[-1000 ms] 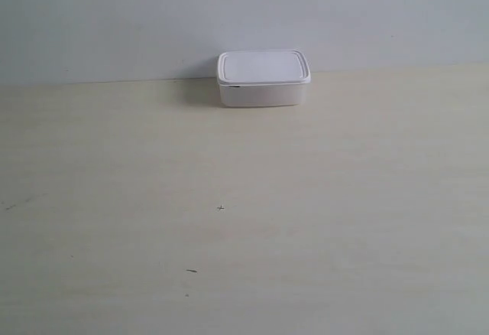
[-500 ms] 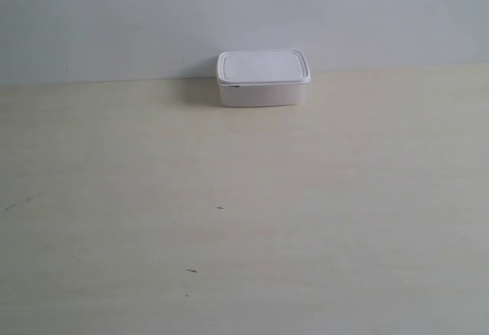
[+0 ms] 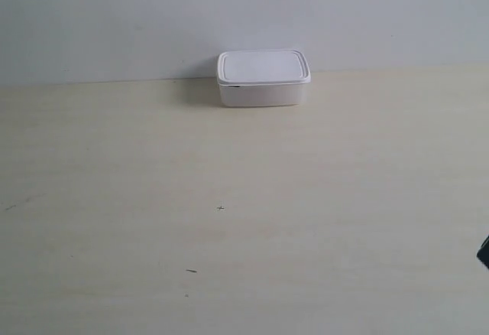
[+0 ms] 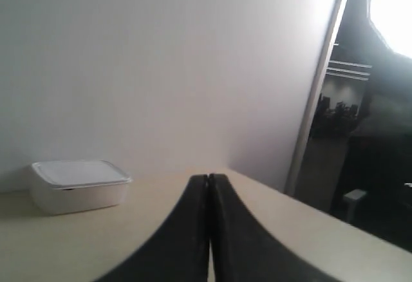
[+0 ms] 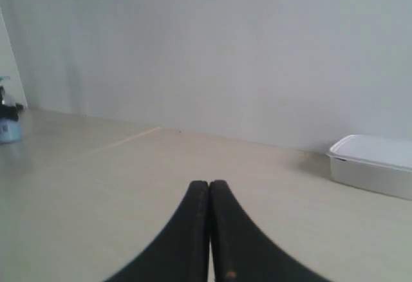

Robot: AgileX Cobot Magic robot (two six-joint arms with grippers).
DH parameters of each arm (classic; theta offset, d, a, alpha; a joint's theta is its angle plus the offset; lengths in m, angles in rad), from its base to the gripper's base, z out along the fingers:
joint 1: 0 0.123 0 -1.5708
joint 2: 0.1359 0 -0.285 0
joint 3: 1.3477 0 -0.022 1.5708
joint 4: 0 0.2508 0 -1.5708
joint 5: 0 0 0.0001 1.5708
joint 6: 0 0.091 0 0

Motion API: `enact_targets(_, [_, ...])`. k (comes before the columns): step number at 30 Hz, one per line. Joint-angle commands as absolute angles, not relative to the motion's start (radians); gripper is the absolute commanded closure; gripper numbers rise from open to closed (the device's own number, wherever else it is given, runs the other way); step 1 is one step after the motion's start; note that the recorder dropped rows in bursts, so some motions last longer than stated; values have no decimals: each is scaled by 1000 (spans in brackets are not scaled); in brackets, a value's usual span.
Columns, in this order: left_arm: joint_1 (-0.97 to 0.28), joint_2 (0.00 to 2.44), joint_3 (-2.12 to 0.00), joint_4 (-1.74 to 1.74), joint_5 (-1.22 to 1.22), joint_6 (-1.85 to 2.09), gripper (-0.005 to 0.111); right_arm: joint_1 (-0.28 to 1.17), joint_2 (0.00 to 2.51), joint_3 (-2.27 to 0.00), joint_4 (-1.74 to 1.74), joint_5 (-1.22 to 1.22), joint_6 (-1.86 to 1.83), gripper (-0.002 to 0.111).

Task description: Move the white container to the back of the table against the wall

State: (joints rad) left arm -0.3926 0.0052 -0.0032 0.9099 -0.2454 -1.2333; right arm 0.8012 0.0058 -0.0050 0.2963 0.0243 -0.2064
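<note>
The white container (image 3: pixel 263 78) stands lid-on at the back of the table (image 3: pixel 244 220), its rear side at the foot of the wall (image 3: pixel 229 14). It also shows in the left wrist view as the white container (image 4: pixel 78 185) and in the right wrist view as the white container (image 5: pixel 376 165), far from both grippers. My left gripper (image 4: pixel 209 178) is shut with nothing in it. My right gripper (image 5: pixel 209 184) is shut and empty too. A dark sliver of an arm (image 3: pixel 484 252) pokes in at the exterior view's right edge.
The table ends at a corner beside a dark doorway (image 4: pixel 373 134) in the left wrist view. A small blue-and-white object (image 5: pixel 9 126) stands far off on the table in the right wrist view. A few tiny dark specks (image 3: pixel 221 208) mark the tabletop.
A dark part of an arm has come into the exterior view at its right edge. The container has not moved.
</note>
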Motion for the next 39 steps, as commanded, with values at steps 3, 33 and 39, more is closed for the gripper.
enact_targets(3, [-397,0,0,1033,-57,-1267,107,802,0,0,280,85,-251,108])
enact_targets(33, [-337,0,0,831,364,-1315,107,801,0,0,417,237,-51,108])
enact_targets(39, [-228,0,0,831,364,-1315,107,687,0,0,417,237,-51,108])
